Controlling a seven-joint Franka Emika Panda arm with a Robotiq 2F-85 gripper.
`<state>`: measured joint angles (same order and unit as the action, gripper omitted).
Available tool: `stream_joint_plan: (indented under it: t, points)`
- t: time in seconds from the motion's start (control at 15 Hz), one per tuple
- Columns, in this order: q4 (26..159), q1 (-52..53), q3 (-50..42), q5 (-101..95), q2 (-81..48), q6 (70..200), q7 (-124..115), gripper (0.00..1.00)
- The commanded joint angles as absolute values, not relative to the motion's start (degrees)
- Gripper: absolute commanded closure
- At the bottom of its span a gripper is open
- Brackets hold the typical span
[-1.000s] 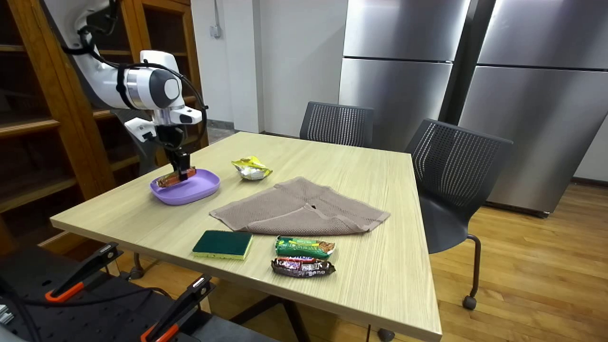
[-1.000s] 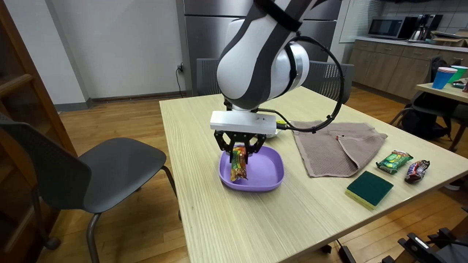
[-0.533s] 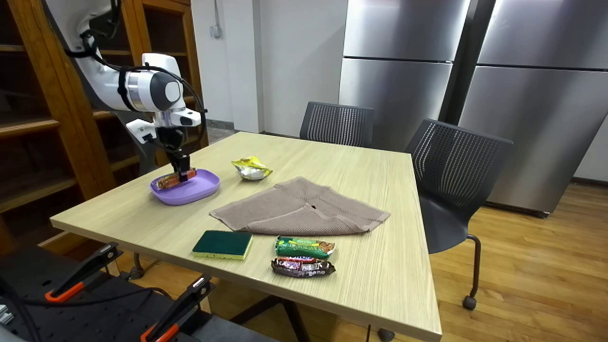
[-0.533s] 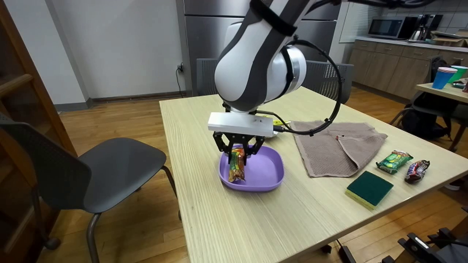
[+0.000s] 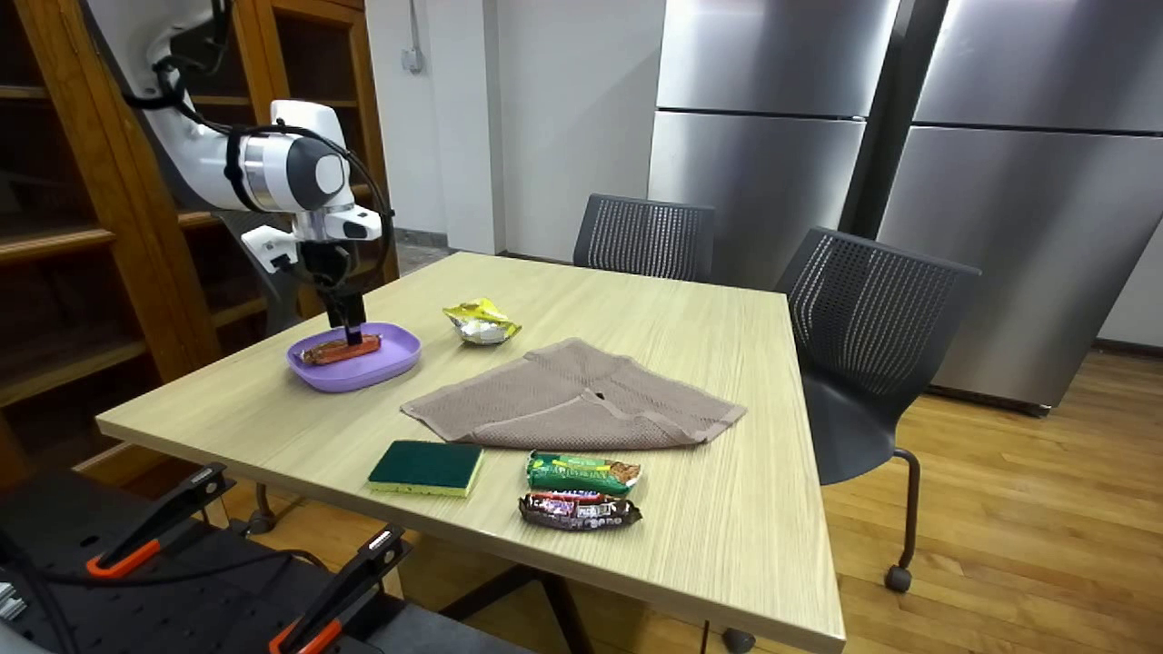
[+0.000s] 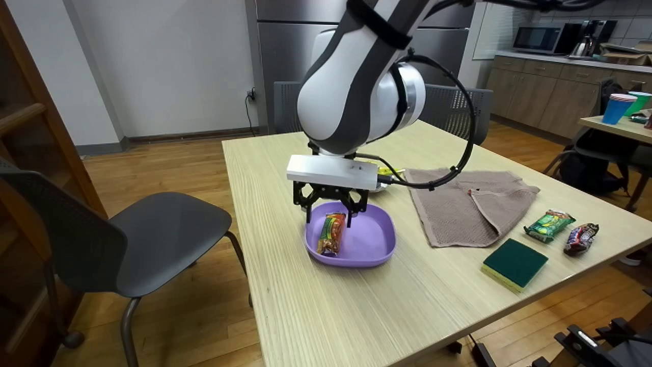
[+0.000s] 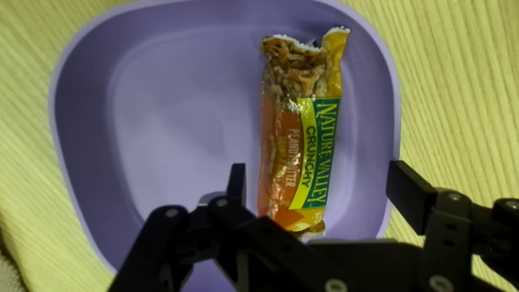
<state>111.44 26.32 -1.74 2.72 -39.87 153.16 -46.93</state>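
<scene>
On the tabletop (image 6: 316,316), in an exterior view, a purple tray (image 6: 369,244) holds an orange-wrapped bar (image 6: 332,237) toward its left side. The hand (image 6: 329,223) hangs over it, jaws spread wide, grasping nothing; the arm (image 6: 331,102) blocks part of the far tabletop.

In an exterior view, a yellow-silver packet (image 5: 482,323) lies right of the tray; nearer spreads a brown cloth (image 5: 581,400), one corner folded over. Nearer again, a green-topped sponge (image 5: 425,465) sits left of a green-wrapped bar (image 5: 581,473) and a dark-wrapped bar (image 5: 580,511), which lie side by side, the dark one nearer, their small print hard to read.

In the wrist view, the orange-wrapped bar reads "NATURE VALLEY", "CRUNCHY" and "PEANUT BUTTER".
</scene>
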Motion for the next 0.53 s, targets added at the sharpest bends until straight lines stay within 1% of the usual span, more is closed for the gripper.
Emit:
stream_joint_plan:
  t: [0.0, 0.47]
  points:
    - [113.5, 26.0, -1.5, 3.0, -37.2, 154.4, -48.3, 0.0]
    - [119.5, 22.4, 1.1, 4.2, -31.6, 156.9, -43.8, 0.0]
